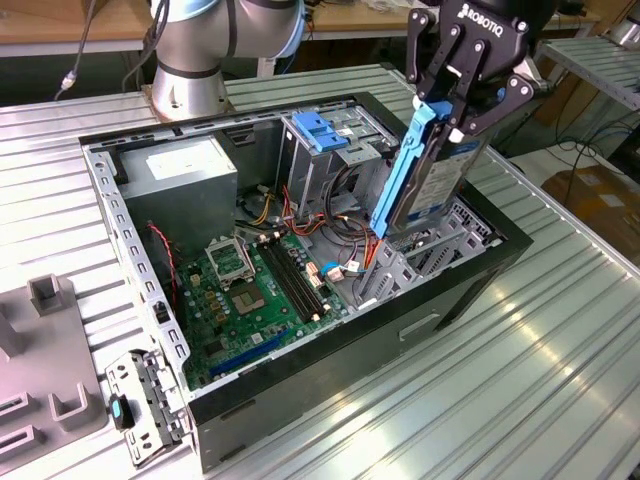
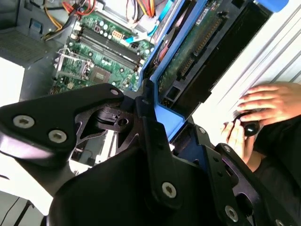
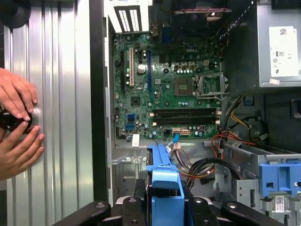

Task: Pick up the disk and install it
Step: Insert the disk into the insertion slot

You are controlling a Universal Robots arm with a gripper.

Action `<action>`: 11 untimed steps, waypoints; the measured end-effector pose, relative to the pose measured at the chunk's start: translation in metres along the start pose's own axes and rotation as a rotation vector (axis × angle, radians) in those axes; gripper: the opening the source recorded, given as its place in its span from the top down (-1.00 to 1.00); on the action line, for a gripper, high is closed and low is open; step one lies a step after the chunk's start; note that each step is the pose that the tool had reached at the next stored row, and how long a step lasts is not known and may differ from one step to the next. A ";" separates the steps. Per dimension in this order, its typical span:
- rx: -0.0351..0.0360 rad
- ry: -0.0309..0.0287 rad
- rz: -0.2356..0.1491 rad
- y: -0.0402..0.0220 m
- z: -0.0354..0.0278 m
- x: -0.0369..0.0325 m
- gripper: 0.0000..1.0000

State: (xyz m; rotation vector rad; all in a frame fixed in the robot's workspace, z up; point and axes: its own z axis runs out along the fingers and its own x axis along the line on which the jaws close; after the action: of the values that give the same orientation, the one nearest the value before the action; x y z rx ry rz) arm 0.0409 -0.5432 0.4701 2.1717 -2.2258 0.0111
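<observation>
Gripper: here's the black two-finger gripper [image 1: 466, 122], up above the case's edge on the exterior view's right, jaws pinched tight on the disk's upper end.
Disk: the rectangular silver-metal hard drive in its blue plastic carrier frame [image 1: 440, 180] hangs in the air in that grip, carried by nothing else.
Long axis: steeply upright and leaning. The top end tips toward the exterior view's right, and the bottom end points down into the case.
Facing: it's on edge, blue rail toward the exterior view's left. The second wrist view looks along its green circuit-board underside [image 2: 188, 52].
Lower end: over the grey metal bay by the case wall on the exterior view's right. Whether it touches, I cannot tell.
Case: an open black-and-grey computer case [image 1: 330, 345] lying on its side on a ribbed metal table [image 1: 540, 380].
Inside: a green motherboard [image 1: 245, 300] on the floor, a grey power supply box with white sticker [image 1: 185, 180] in the far corner at the exterior view's left, and a tall grey drive cage with blue plastic top [image 1: 320, 135] at the far edge, near the disk.
Hands: a person's hands [image 3: 18, 96] are on the table outside the case, wrapped around a small dark object.
</observation>
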 end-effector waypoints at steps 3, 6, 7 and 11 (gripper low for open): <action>0.0000 -0.0001 0.000 -0.0119 0.0020 -0.0003 0.26; 0.0000 0.0002 0.000 -0.0171 0.0065 0.0037 0.26; 0.0000 -0.0001 0.000 -0.0172 0.0074 0.0052 0.26; -0.0001 -0.0001 0.004 -0.0202 0.0102 0.0055 0.26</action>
State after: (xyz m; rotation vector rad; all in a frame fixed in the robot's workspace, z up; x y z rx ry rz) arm 0.0608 -0.5495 0.4597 2.1676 -2.2299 0.0109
